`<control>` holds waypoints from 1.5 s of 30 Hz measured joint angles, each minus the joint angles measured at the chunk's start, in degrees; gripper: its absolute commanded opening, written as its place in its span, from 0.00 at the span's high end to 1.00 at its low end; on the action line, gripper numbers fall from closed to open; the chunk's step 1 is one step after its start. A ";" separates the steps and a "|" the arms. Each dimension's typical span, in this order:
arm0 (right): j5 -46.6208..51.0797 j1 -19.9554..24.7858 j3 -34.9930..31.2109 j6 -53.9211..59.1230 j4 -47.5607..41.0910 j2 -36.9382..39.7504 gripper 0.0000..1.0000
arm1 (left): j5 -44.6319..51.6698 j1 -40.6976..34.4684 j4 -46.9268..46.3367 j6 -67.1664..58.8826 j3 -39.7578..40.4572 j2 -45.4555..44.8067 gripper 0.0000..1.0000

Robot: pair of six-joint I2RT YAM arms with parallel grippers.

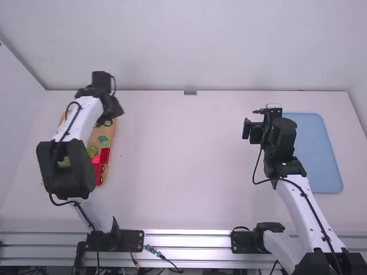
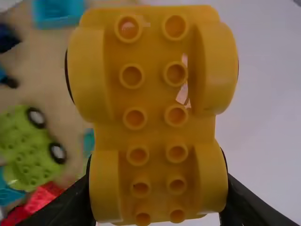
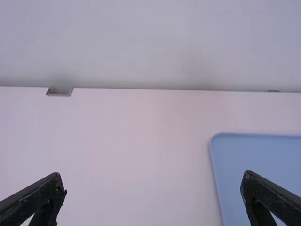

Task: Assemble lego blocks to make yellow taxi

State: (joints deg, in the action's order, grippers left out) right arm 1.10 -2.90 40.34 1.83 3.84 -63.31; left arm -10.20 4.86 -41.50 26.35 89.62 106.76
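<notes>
My left gripper (image 1: 116, 110) is over the far part of the wooden tray at the left. In the left wrist view the left gripper (image 2: 157, 202) is shut on a yellow wheeled base (image 2: 153, 94), gripped by its sides with its hollow studded face toward the camera. Loose blocks lie beyond it: a green wheeled base (image 2: 29, 146), a red block (image 2: 42, 197) and a blue block (image 2: 59, 12). On the right side, my right gripper (image 1: 255, 123) is held above the table near the blue mat; in its wrist view the right gripper (image 3: 154, 182) stands open with nothing between its fingers.
The wooden tray (image 1: 113, 137) holds several red and green pieces, partly under the left arm. A flat blue mat (image 1: 321, 152) lies at the right, beside and partly behind the right arm. White walls rise at the table's (image 1: 183, 166) far and left edges.
</notes>
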 measured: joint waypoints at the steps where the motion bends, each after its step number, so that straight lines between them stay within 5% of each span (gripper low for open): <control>1: 0.17 0.00 0.00 -0.17 0.02 0.00 0.01 | -0.39 -3.41 1.51 -2.14 -1.57 -0.90 0.98; 10: 0.02 0.00 0.00 -0.20 0.00 0.00 0.01 | 7.10 -25.88 4.79 -31.71 -13.97 -6.62 0.98; 23: -0.02 0.00 0.00 -0.28 -1.75 0.28 0.01 | 21.66 -33.20 0.17 -76.63 -25.90 -7.34 0.94; 28: -0.13 0.00 0.00 -0.28 -3.10 2.80 0.01 | 22.73 -33.22 4.09 -82.05 -28.28 -7.37 0.87; 45: -0.42 0.00 0.00 -0.35 -5.31 5.53 0.01 | 23.30 -33.22 13.62 -82.93 -35.54 -7.37 0.93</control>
State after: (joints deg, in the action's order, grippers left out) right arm 0.69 -2.90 40.34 1.48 -1.48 -57.78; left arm 13.10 -28.36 -27.88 -56.58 54.08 99.39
